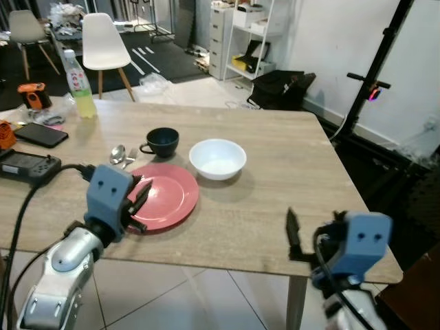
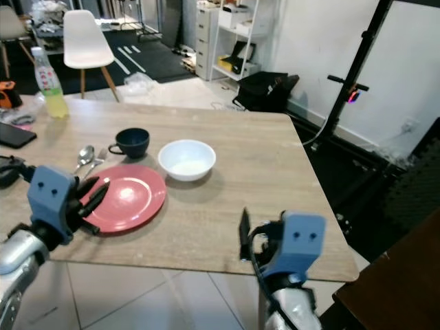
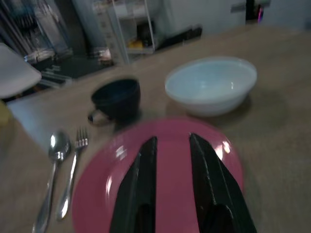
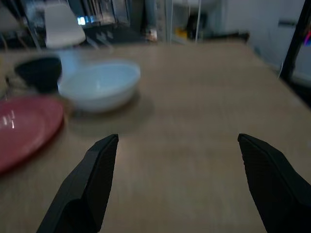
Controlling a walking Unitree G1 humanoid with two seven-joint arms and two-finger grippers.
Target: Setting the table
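On the wooden table [image 1: 275,179], going left to right: a metal spoon [image 1: 117,153] and fork [image 1: 130,157] lie side by side just beside the round pink plate [image 1: 168,196], a dark blue cup [image 1: 161,141] stands behind it, and a white ceramic bowl [image 1: 217,158] sits to its right. The left gripper [image 1: 139,198] hovers over the plate's near edge, fingers narrowly parted and empty — the right gripper [image 4: 177,179], spread wide, holds nothing above bare wood. The setting looks mostly laid; the cutlery and bowl may want arranging.
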